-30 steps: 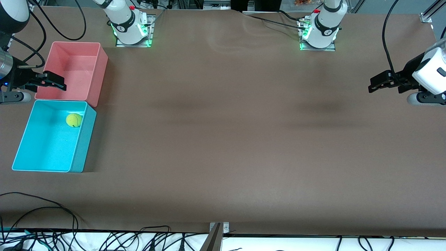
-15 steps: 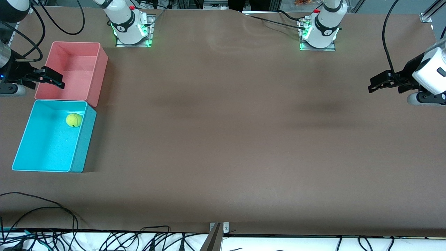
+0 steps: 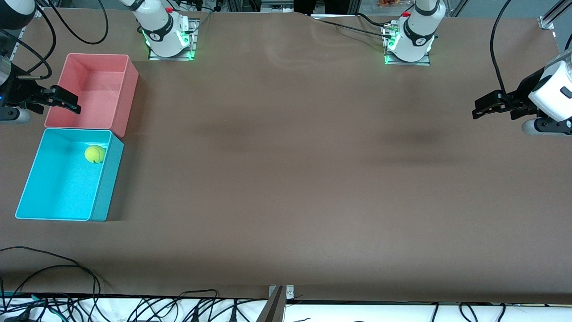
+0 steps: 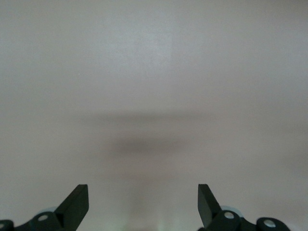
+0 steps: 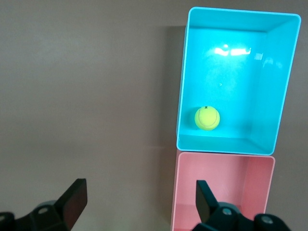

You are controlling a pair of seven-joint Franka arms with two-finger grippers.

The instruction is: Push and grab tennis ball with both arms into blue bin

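The yellow-green tennis ball (image 3: 94, 154) lies inside the blue bin (image 3: 27, 188), near the wall that faces the pink box; it also shows in the right wrist view (image 5: 207, 118), in the blue bin (image 5: 284, 86). My right gripper (image 3: 67, 103) is open and empty, up over the outer wall of the pink box; its own view (image 5: 139, 202) shows the fingers wide apart. My left gripper (image 3: 485, 107) is open and empty over bare table at the left arm's end, and its own view (image 4: 143, 204) shows only the mat.
A pink box (image 3: 120, 96) stands against the blue bin, farther from the front camera; it also shows in the right wrist view (image 5: 260, 178). Both arm bases (image 3: 167, 33) stand along the table's back edge. Cables (image 3: 67, 286) hang along the front edge.
My right gripper has barely moved. The ball stays in the blue bin. The left arm has not moved.
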